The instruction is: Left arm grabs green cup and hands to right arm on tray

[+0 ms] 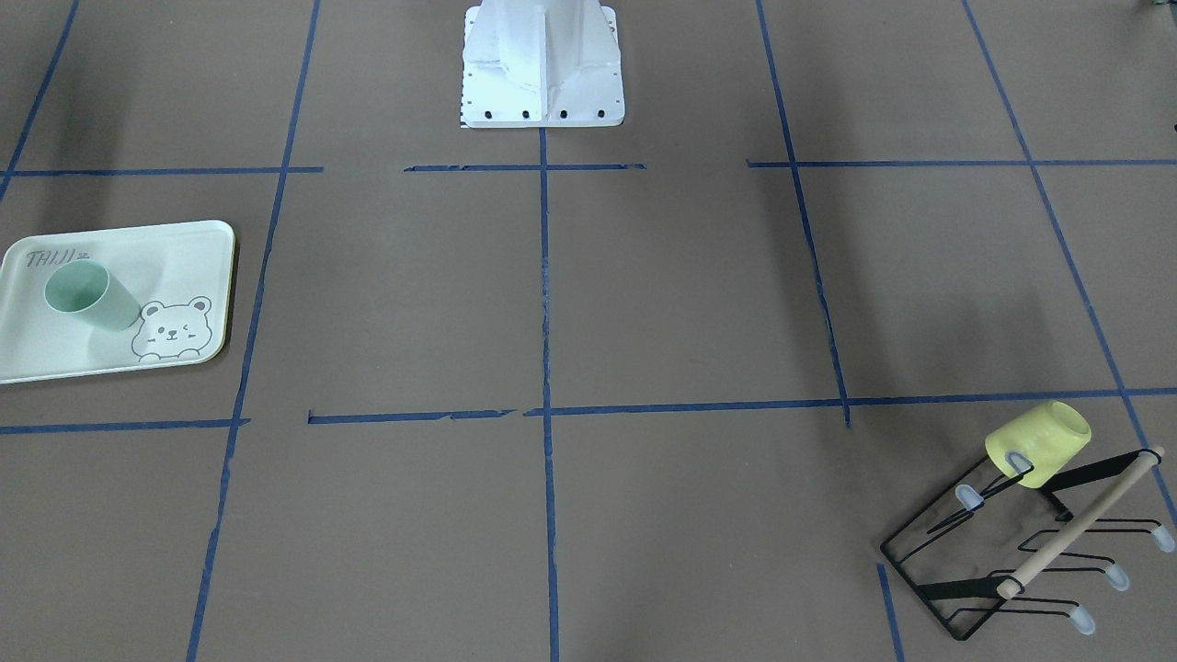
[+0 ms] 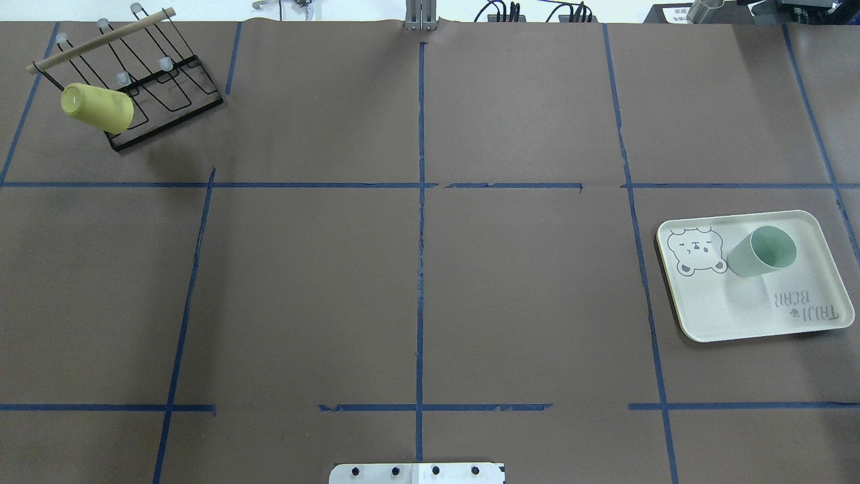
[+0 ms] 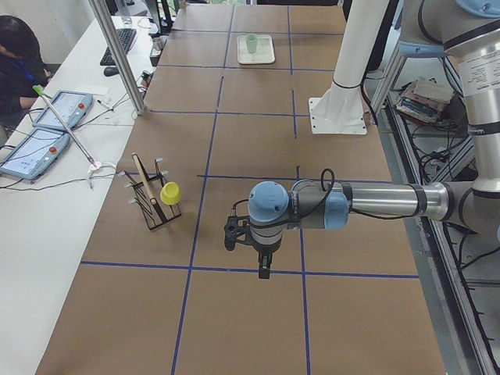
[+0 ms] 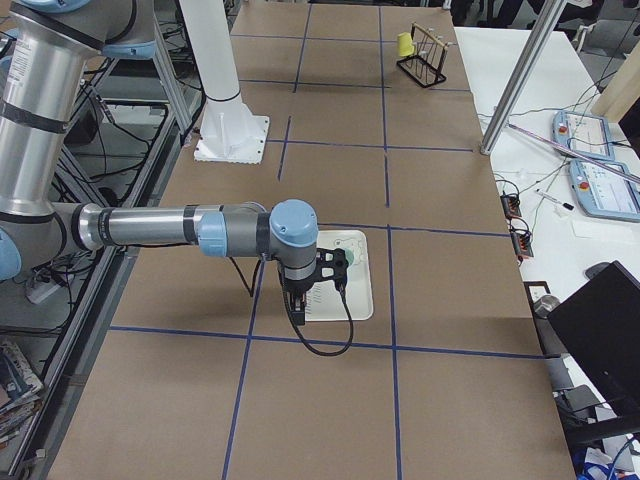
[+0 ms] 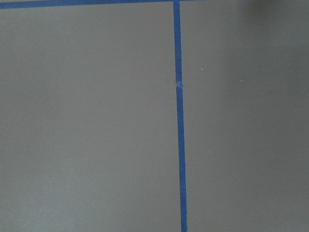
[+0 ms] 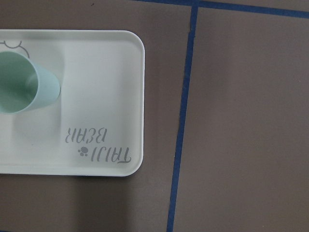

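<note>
The green cup (image 2: 762, 251) stands upright, mouth up, on the tray (image 2: 739, 316) at the table's right side; it also shows in the front view (image 1: 87, 294) and the right wrist view (image 6: 21, 89). No gripper touches it. The left gripper (image 3: 248, 248) shows only in the exterior left view, held high over bare table; I cannot tell if it is open or shut. The right gripper (image 4: 312, 290) shows only in the exterior right view, high above the tray (image 4: 360, 290); I cannot tell its state either. The left wrist view shows only brown table and blue tape.
A pale yellow cup (image 2: 97, 107) hangs on a black wire rack (image 2: 168, 74) at the far left corner. The white robot base (image 1: 542, 74) stands at the near middle edge. An operator (image 3: 16, 62) sits beside the table.
</note>
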